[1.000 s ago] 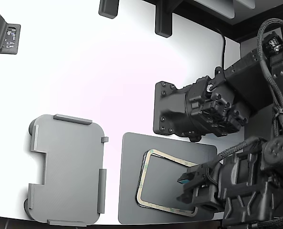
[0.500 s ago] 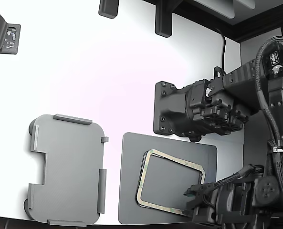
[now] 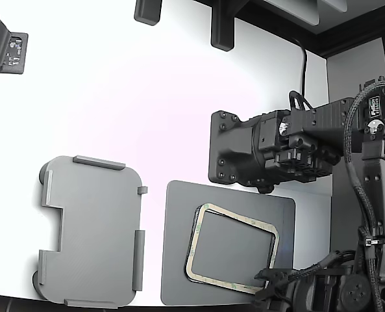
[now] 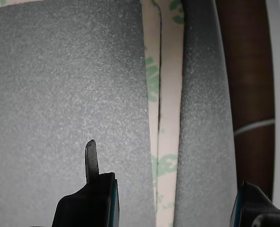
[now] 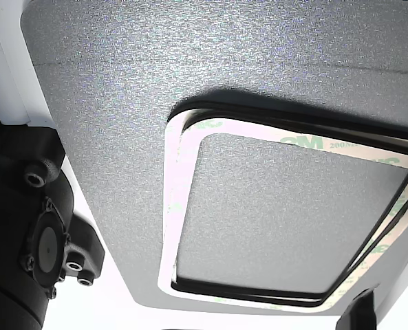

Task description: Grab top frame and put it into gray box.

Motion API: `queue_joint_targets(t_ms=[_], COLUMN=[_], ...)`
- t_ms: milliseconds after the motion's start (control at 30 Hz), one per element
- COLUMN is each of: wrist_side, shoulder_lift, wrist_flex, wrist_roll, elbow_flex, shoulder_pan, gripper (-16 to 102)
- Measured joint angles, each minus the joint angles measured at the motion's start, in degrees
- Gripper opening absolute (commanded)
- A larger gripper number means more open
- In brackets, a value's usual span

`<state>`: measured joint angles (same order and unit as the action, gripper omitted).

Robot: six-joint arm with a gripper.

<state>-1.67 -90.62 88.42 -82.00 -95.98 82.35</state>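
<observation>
A stack of cream-beige frames (image 3: 237,217) lies on a dark gray mat (image 3: 179,247) near the front of the white table. The top frame sits slightly askew on those beneath; the wrist view (image 4: 170,94) and the other view (image 5: 183,206) show it too. My gripper (image 3: 267,285) is open and empty at the stack's corner nearest the exterior view's bottom right. In the wrist view my gripper (image 4: 168,165) has its fingers (image 4: 91,158) on either side of a frame strip, above it. The light gray box (image 3: 88,227) lies empty, left of the mat in the exterior view.
The black base and shoulder of my own arm (image 3: 263,153) stand just behind the mat. A black device (image 3: 4,45) sits at the far left, and black fixtures (image 3: 221,26) stand at the back. The table's front edge runs close below the box and the mat.
My arm has drawn back toward the exterior view's bottom right, off the frame's interior to its corner. The frames have not moved.
</observation>
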Motion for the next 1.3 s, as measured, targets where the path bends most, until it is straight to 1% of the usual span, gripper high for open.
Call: queue_joint_targets(t_ms=[300, 467, 800, 900, 1133, 1233, 1300], wrist_side=[-0.4, -0.4, 0.4, 0.7, 2.0, 2.8, 3.0], shoulder_lift=[2.9, 5.9, 6.0, 6.0, 6.0, 6.8, 7.4], wrist_flex=[-3.5, -2.2, -1.5, -2.2, -4.9, -5.9, -5.9], wrist_roll=[4.1, 6.8, 9.4, 10.5, 12.0, 12.6, 12.8], elbow_flex=[0.2, 2.6, 2.1, 1.6, -0.1, -0.1, -0.1], shoulder_pan=[0.9, 1.6, 2.5, 3.3, 5.6, 6.5, 6.7], gripper=[97, 95, 93, 91, 78, 77, 78])
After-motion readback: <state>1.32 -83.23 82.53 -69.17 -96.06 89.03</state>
